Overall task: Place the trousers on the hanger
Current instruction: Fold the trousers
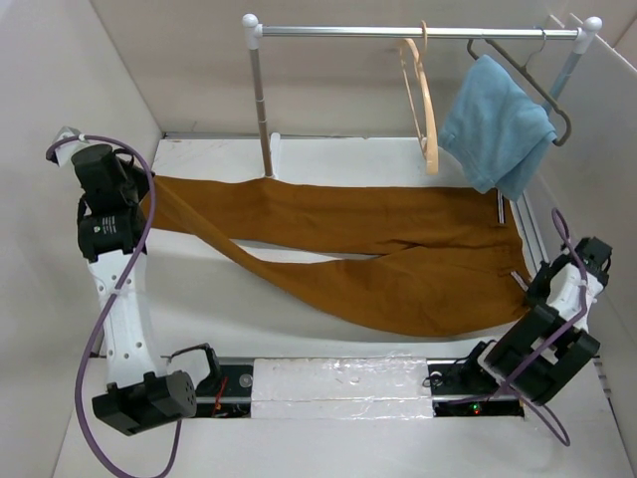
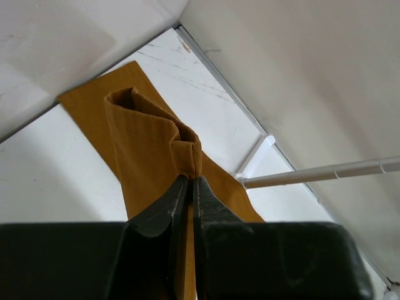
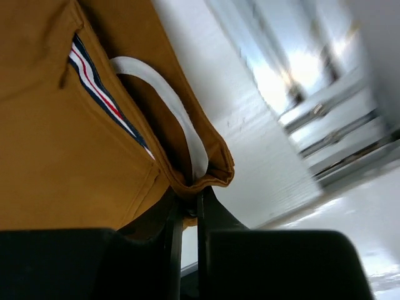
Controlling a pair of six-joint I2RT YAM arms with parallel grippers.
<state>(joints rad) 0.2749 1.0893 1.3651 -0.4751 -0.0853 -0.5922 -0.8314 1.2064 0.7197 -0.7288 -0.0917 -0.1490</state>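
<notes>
Arm bases [image 1: 149,398] line the top view's bottom edge; trousers [image 1: 378,259] lie mid-frame on the surface [image 1: 328,159], hanger [image 1: 423,110] upper right. Left wrist: left gripper [image 2: 189,181] jaws pinch a hem [image 2: 186,156]. Right wrist: right gripper [image 3: 190,203] jaws pinch the waistband [image 3: 206,169]. You should lift both ends level.

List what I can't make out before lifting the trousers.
Top view: the hanger hangs edge-on; lower bar unreadable.
Top view: wrist housings hide the pinch of left gripper and right gripper.
Right wrist view: background beyond the trousers is blurred.
</notes>
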